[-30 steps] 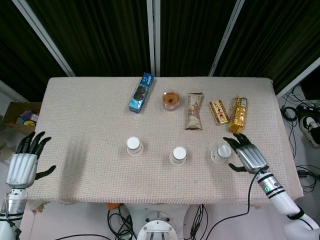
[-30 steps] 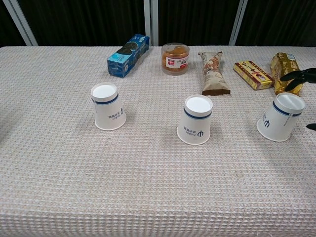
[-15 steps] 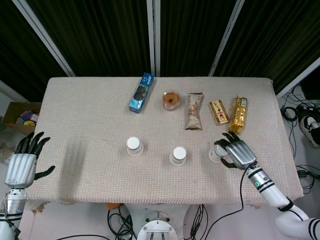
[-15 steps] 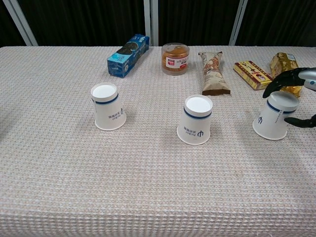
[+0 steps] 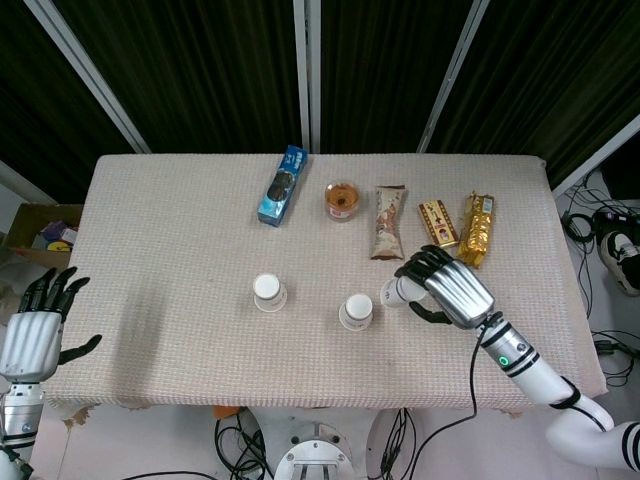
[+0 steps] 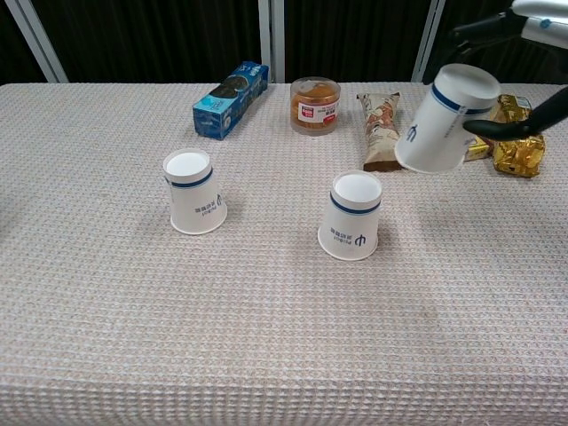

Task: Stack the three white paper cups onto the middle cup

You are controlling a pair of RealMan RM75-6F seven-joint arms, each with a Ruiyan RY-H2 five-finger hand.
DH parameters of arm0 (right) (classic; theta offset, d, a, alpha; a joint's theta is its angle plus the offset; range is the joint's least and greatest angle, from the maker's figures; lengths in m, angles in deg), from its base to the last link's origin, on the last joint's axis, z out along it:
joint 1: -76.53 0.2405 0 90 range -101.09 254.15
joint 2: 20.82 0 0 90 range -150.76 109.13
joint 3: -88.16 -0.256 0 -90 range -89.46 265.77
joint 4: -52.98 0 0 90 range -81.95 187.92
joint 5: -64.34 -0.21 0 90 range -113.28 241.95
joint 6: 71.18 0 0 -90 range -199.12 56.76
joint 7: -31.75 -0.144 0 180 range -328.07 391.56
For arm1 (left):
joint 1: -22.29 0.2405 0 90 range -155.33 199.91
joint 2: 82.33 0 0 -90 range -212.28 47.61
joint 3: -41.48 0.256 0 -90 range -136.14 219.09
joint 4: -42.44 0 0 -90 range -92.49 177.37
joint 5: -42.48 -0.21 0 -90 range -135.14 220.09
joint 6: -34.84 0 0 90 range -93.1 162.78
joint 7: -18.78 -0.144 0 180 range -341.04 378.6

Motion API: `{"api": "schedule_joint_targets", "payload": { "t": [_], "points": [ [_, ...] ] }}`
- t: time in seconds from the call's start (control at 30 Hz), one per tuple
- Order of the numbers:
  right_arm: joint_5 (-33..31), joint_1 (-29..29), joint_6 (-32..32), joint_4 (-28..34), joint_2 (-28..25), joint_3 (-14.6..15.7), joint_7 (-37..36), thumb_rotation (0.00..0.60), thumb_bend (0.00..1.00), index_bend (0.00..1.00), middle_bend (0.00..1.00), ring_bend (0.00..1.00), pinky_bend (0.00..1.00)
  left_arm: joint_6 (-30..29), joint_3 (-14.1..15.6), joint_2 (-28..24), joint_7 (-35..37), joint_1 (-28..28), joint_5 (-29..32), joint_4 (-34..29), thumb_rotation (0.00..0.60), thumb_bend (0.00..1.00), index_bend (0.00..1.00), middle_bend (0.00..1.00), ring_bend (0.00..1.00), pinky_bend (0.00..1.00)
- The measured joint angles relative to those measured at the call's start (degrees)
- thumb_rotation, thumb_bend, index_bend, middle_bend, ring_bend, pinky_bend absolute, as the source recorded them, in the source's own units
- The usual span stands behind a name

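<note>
R hand point(image 5: 455, 292) gripping upside-down right cup point(image 6: 445, 118), tilted, off table, right of middle cup point(image 6: 353, 216). L hand point(image 5: 30, 334) spread, empty.

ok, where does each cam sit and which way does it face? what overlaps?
Head view: high above the near edge, facing steeply down at the beige woven-cloth table; shows the left hand open off the table's corner and the right hand holding the lifted white paper cup.
Chest view: low at the near edge, facing across the table toward the black curtains; shows only right-hand fingers.
Shared: lifted cup, middle cup, left cup, snack row.
</note>
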Motion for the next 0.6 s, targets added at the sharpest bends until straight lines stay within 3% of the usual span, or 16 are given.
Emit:
{"api": "schedule_joint_targets", "payload": {
  "t": [0.23,0.6],
  "points": [
    [-2.5,5.5,-8.0,3.8,1.5,-1.7,3.9,0.600,0.36,0.47,0.46,0.23,0.23,0.0,0.2,0.2,1.2,0.5,0.4,0.9,0.600,0.00,0.19,0.10,0.05,0.13],
    [-5.3,7.6,-10.7,4.0,4.0,-1.6,8.5,0.600,0.36,0.47,0.44,0.23,0.24,0.9,0.3,0.9,2.3,0.2,-0.1,2.1,0.600,0.00,0.19,0.10,0.05,0.13]
  ]
}}
